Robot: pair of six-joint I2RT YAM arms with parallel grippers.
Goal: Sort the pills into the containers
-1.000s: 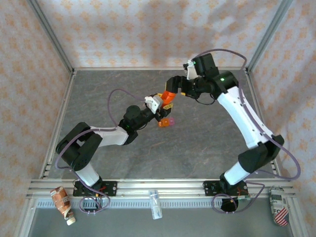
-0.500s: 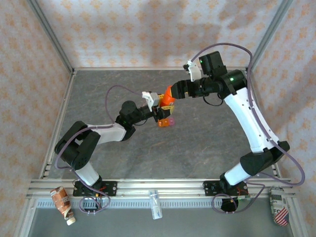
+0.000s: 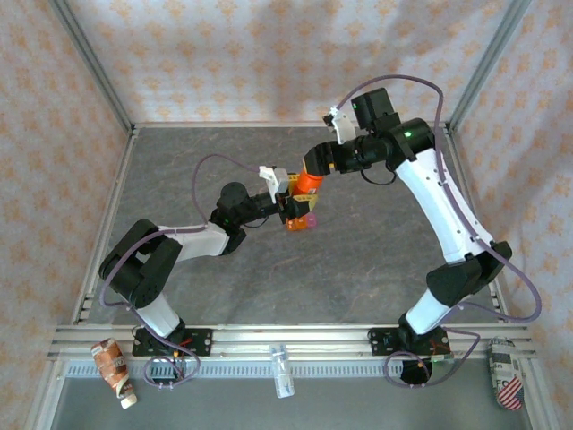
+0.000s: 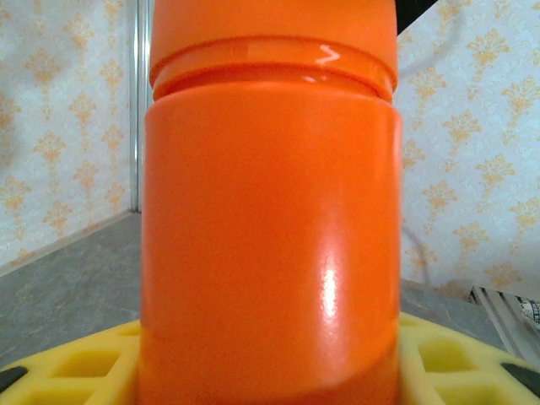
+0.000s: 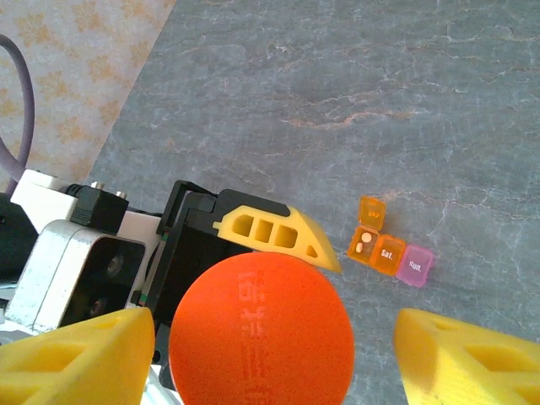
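One orange bottle (image 3: 307, 184), one containers box (image 5: 390, 251)

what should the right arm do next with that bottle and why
Probably close the right end effector onto the orange cap. Its yellow fingers straddle the cap with gaps on both sides, while the left end effector grips the bottle upright, so a grip would let it twist the cap off. The containers wait on the table, one lid open.
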